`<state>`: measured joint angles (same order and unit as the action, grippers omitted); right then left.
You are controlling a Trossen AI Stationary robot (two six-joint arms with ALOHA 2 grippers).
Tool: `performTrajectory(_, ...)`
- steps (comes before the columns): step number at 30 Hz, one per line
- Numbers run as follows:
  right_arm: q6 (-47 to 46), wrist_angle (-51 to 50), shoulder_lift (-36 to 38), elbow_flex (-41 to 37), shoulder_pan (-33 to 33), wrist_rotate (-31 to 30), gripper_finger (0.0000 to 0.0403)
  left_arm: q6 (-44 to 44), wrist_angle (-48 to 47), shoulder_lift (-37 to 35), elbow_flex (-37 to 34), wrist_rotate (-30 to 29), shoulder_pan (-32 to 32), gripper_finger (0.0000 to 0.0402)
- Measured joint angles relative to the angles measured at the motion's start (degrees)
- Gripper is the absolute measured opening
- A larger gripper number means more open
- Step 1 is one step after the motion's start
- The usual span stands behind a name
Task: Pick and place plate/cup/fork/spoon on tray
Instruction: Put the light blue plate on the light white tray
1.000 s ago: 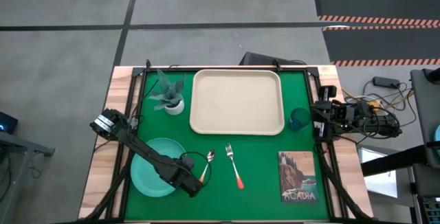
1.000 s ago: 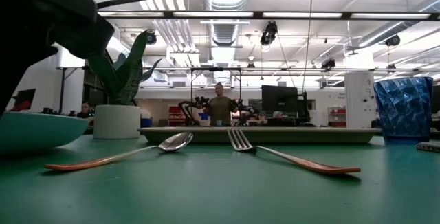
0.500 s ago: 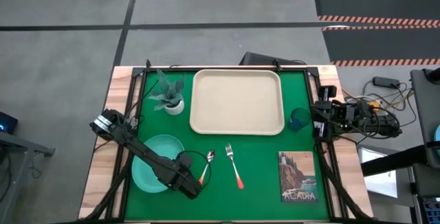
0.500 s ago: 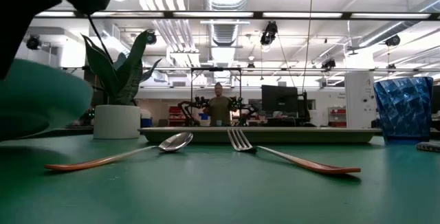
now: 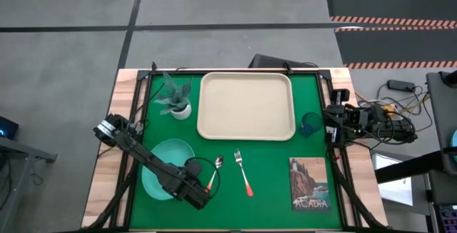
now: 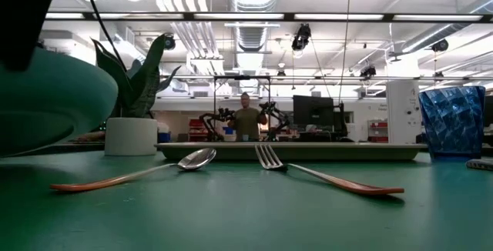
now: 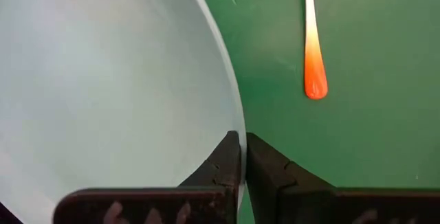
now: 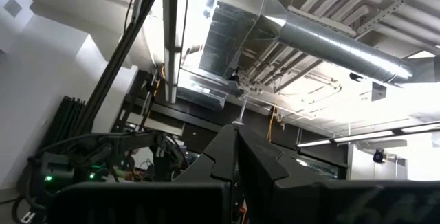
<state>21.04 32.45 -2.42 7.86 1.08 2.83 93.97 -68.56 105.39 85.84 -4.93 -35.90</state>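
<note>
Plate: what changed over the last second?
The left hand, shut on the plate's rim, has lifted and tilted it off the table and carried it slightly toward the tray. Spoon, fork, cup and right hand unchanged.

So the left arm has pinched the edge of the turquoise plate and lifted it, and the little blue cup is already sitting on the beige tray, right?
Not quite. The cup is not on the tray; the high view shows it on the green mat just beside the tray's right edge, and the tray holds nothing. The rest stands: the left gripper is shut on the plate rim, and the low view shows the plate raised off the mat.
</note>
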Motion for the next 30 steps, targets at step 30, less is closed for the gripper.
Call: performTrajectory(30, 0.0, 0.0, 0.0, 0.0, 0.0, 0.0, 0.0009, -18.4, -3.7, -0.3, 20.1, -27.1, 0.7, 0.0000)
